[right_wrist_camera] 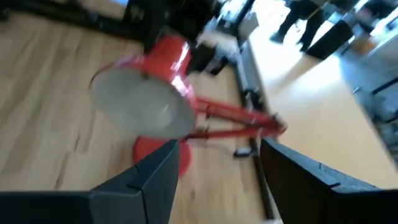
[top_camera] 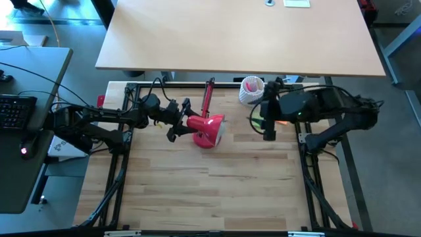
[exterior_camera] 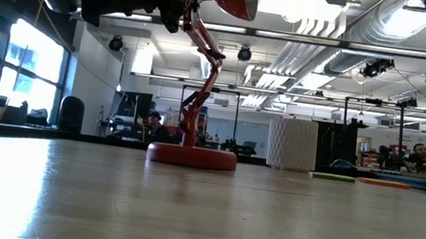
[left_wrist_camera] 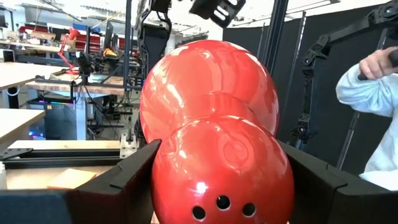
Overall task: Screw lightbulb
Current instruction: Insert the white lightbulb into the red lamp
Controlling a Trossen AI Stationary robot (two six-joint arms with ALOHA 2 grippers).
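Lamp held; bulb apparently in.
Left gripper (top_camera: 176, 120) clamps the red shade (top_camera: 205, 129); right gripper (top_camera: 269, 122), open and empty, hangs beside it; lightbulb unseen, probably inside the shade; only letting go seems left.

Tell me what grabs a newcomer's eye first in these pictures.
The glossy red lamp stands out at once near the middle of the wooden table, its shade clamped between the left gripper's dark fingers. The right gripper hangs open to the lamp's right, facing the shade's open mouth with nothing between its fingers. Behind it, at the table's far edge, stands a white perforated cup.
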